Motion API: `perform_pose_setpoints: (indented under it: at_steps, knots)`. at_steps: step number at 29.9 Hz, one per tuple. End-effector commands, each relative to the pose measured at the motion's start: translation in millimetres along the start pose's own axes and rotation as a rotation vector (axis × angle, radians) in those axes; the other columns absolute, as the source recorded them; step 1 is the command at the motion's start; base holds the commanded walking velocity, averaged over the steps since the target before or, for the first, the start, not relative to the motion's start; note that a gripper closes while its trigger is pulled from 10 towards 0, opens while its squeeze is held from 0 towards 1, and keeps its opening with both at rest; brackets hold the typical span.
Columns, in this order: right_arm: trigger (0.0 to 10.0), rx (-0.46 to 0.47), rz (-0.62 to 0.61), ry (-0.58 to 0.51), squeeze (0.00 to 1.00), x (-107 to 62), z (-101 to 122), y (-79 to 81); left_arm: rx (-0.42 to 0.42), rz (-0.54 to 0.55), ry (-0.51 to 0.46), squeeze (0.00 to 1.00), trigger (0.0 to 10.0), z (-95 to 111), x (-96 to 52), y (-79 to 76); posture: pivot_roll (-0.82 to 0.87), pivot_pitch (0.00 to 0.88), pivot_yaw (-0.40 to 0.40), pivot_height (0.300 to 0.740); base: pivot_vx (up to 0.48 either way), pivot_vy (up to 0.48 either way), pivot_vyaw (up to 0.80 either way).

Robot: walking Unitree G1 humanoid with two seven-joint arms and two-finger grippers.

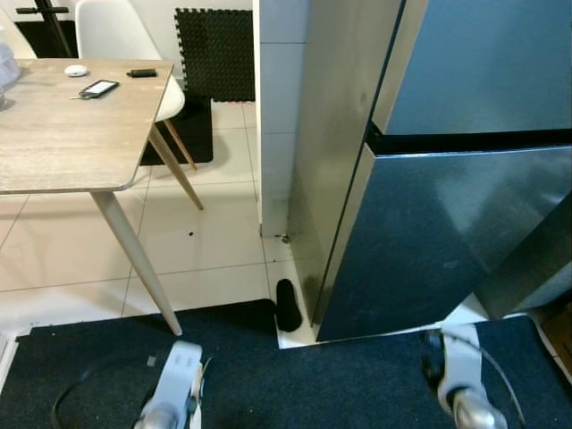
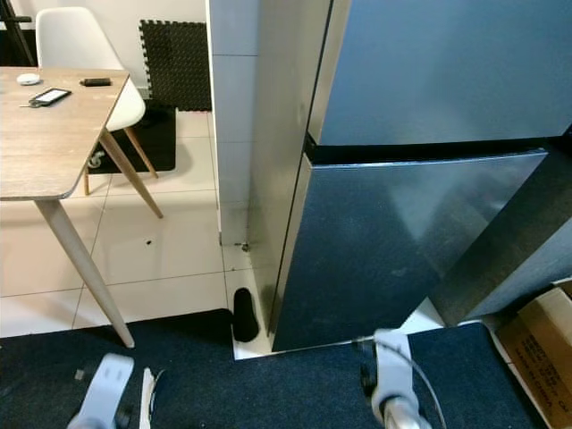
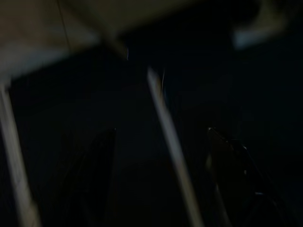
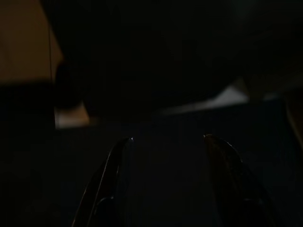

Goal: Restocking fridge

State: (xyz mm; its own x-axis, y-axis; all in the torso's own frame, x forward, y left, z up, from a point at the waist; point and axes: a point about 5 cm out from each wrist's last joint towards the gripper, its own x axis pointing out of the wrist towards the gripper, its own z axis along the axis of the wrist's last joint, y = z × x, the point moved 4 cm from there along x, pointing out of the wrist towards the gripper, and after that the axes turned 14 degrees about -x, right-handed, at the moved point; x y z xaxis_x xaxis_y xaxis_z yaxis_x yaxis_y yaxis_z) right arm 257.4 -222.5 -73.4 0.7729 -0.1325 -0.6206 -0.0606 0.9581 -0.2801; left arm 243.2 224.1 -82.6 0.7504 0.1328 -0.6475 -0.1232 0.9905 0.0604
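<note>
Now | one fridge, two doors shut | both claws empty, fingers apart

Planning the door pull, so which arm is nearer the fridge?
Right. The right arm hangs just in front of the fridge door; the left arm hangs off to its left, by the table.

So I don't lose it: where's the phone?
The phone lies on the wooden table at the robot's far left, near a small white disc.

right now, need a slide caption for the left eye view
Closed steel fridge ahead, wooden table with a phone on it, both arms low over the dark mat.
</note>
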Motion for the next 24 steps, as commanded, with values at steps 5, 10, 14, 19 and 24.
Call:
perform_pose_setpoints:
  at_steps: [5,10,14,19,24]
  knots:
    - [10.0,0.151,0.000,-0.106,0.00,8.3,46,21.1,-0.203,-0.106,-0.230,0.00,10.0,81,10.4,-56.4,-0.01,0.000,-0.096,0.740,0.000,0.000,0.00]
    - [10.0,0.230,-0.028,-0.147,0.00,10.7,82,40.0,-0.300,-0.188,-0.349,0.00,10.0,140,3.3,-102.3,-0.02,0.000,-0.098,0.740,0.000,0.000,0.00]
    - [10.0,0.213,-0.102,-0.206,0.00,6.4,125,50.7,-0.359,-0.251,-0.400,0.00,10.0,169,-8.7,-133.3,-0.03,0.000,-0.090,0.740,0.000,0.000,0.00]
    - [10.0,0.196,-0.105,-0.233,0.00,3.4,144,56.0,-0.372,-0.256,-0.378,0.00,10.0,167,-10.6,-133.8,-0.03,0.000,-0.087,0.740,0.000,0.000,0.00]
    - [10.0,0.161,-0.099,-0.275,0.00,-1.1,157,58.8,-0.350,-0.267,-0.309,0.00,10.0,155,-10.9,-129.4,-0.02,0.000,-0.084,0.740,0.000,0.000,0.00]
